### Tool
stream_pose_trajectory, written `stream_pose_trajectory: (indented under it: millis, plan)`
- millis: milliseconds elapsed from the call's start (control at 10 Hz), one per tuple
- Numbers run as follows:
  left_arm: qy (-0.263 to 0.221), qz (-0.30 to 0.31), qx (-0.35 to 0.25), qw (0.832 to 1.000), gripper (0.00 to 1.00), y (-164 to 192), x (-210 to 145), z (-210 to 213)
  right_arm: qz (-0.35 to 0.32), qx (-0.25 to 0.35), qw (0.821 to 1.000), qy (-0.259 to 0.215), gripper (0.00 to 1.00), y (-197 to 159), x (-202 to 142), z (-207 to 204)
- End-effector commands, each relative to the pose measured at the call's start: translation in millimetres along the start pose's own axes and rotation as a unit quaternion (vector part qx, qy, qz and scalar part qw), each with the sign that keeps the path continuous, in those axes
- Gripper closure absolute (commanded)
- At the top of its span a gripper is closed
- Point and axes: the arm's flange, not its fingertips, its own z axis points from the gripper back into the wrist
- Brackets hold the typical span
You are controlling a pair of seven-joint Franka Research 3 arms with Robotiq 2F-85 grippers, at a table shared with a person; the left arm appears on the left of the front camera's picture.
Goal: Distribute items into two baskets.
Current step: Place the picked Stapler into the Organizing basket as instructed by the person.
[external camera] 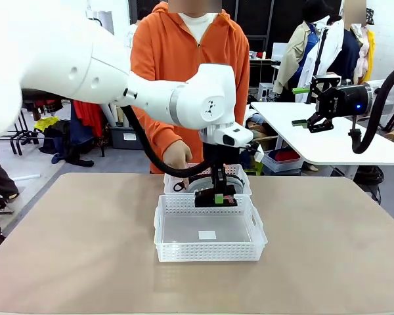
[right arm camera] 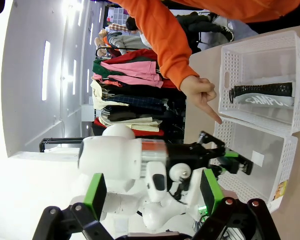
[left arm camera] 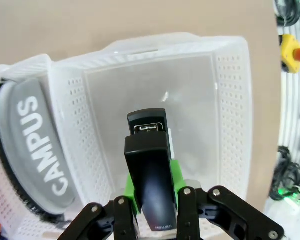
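Over the table (external camera: 65,249), the stapler (left arm camera: 151,175) lies along the near basket (left arm camera: 230,100).

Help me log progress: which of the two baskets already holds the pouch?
The far basket, by the person's hand, holds the CAMPUS pouch. The near basket is bare under the held stapler.

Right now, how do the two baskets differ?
The far basket holds the grey CAMPUS pouch; the near basket holds no item, only a small white label on its floor. The stapler, gripped by the left gripper, hangs over the near one. Both are white, perforated, rectangular.
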Motion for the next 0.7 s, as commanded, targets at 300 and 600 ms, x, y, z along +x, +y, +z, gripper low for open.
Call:
stream_pose_trajectory:
  millis: [300,600]
  plan:
    - [0.018,0.027,0.005,0.999,1.0,0,-4,-61,0.0,0.011,1.0,-0.005,0.0,3,0,0]
    - [0.018,0.04,0.011,0.999,1.0,3,-15,-80,0.0,0.011,1.0,-0.005,0.0,3,0,0]
